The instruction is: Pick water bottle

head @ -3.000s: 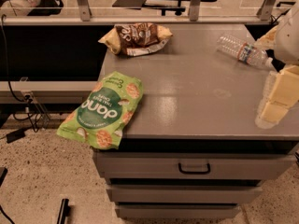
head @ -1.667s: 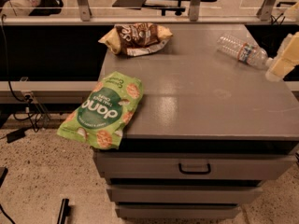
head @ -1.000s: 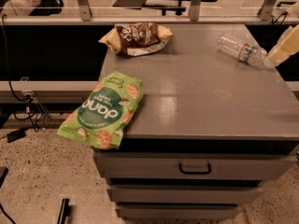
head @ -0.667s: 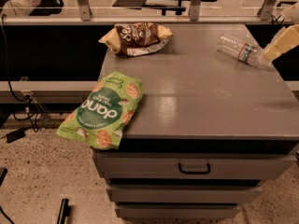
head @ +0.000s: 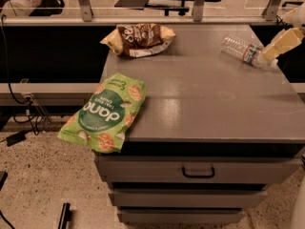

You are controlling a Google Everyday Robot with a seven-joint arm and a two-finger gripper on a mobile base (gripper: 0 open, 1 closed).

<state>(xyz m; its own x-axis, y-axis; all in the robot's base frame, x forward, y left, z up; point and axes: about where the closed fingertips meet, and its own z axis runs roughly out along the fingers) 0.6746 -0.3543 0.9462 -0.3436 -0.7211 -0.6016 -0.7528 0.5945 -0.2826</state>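
Pincer [head: 270, 52] has swung up to the water bottle [head: 239, 49], can't tell its grip; bottle lies diagonally, cap pointing right.

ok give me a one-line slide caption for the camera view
Gripper at the right edge beside a water bottle lying on a grey cabinet; green snack bag and brown snack bag farther left.

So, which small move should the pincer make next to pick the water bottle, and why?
Probably ease the pincer a little down and toward the middle of the water bottle. The bottle lies on its side near the far right corner of the cabinet top, and the pincer is at its right end, though I can't tell its grip.
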